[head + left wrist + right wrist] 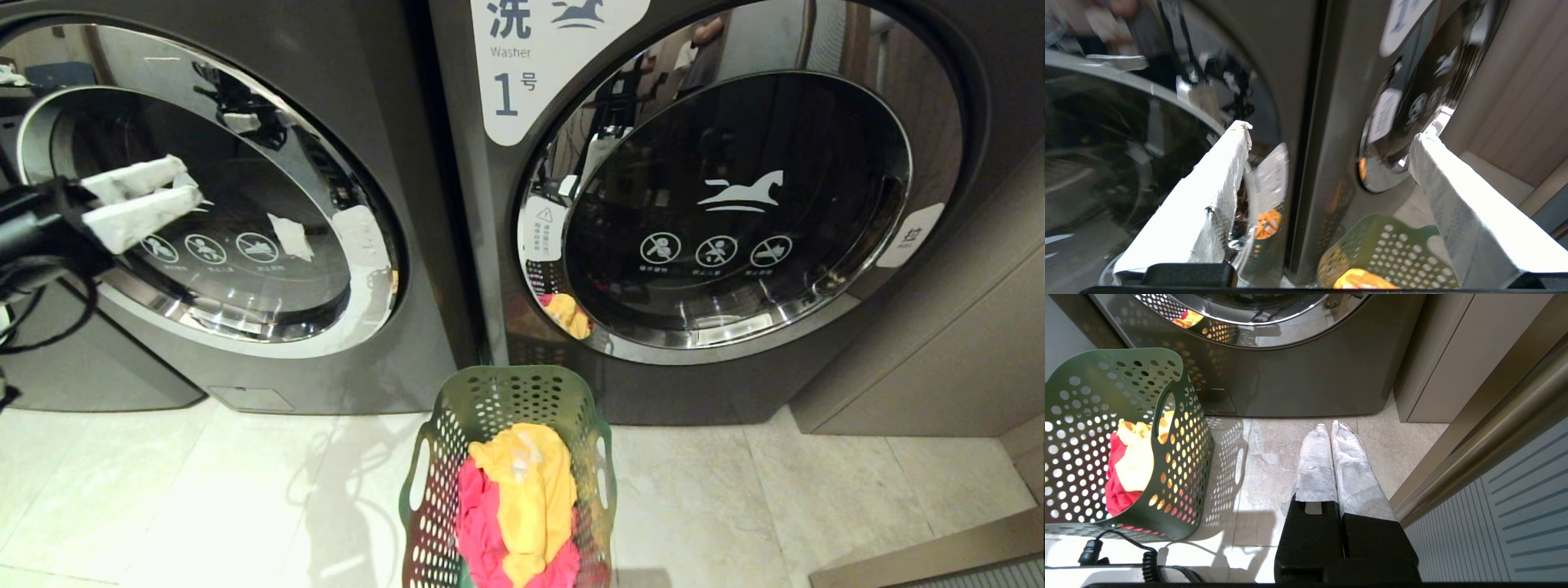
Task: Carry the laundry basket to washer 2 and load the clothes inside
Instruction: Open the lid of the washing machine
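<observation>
You see the laundry basket on the tiled floor, holding yellow and pink clothes; left end effector spread empty, right end effector closed.

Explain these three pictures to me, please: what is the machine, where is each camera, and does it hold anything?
A two-armed robot faces two washers. One picture looks down from its head; the other two sit on its wrists, behind the jaws. The left gripper, wrapped in white, is raised before the left washer's door, open and empty. The right gripper hangs low over the floor, shut, holding nothing. The green basket stands on the floor between the washers, with yellow and pink-red clothes inside. Both doors look closed.
</observation>
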Available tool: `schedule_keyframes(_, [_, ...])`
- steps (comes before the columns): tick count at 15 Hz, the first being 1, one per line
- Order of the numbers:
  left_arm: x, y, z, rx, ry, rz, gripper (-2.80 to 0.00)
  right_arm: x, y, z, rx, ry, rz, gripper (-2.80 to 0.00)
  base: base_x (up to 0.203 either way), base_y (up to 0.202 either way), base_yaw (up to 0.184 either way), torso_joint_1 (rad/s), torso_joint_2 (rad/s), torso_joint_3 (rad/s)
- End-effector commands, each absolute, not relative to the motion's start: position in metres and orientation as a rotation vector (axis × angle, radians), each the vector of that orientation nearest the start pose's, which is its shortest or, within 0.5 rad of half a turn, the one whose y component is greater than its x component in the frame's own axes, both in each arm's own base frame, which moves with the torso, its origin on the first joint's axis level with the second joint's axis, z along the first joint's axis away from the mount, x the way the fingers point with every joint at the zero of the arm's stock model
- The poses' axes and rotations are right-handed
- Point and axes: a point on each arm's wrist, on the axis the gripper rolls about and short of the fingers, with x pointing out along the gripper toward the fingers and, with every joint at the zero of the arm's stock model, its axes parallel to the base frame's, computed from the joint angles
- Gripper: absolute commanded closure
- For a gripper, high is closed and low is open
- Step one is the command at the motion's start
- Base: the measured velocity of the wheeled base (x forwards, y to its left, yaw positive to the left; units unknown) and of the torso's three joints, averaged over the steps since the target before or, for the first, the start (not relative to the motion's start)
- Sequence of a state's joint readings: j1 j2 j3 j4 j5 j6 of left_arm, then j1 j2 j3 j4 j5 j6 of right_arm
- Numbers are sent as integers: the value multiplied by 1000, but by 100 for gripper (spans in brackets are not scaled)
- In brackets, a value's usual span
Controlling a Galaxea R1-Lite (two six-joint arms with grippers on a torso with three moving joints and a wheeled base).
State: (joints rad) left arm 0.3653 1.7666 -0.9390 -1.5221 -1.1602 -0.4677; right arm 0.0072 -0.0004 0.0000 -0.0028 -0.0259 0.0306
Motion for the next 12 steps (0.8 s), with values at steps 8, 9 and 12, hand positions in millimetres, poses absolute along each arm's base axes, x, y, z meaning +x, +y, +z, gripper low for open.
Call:
schedule_keyframes(8, [261, 91, 251, -157, -176, -813, -280, -23, -1, 76, 31, -3, -17, 0, 0, 0, 0, 0, 0, 0])
schedule_keyframes(9, [283, 95, 241, -177, -158, -828, -280, -23, -1, 76, 31, -3, -18, 0, 0, 0, 0, 0, 0, 0])
schedule_keyframes(12, [346, 96, 213, -210, -126, -888, -280, -23, -1, 76, 31, -3, -18, 0, 0, 0, 0, 0, 0, 0])
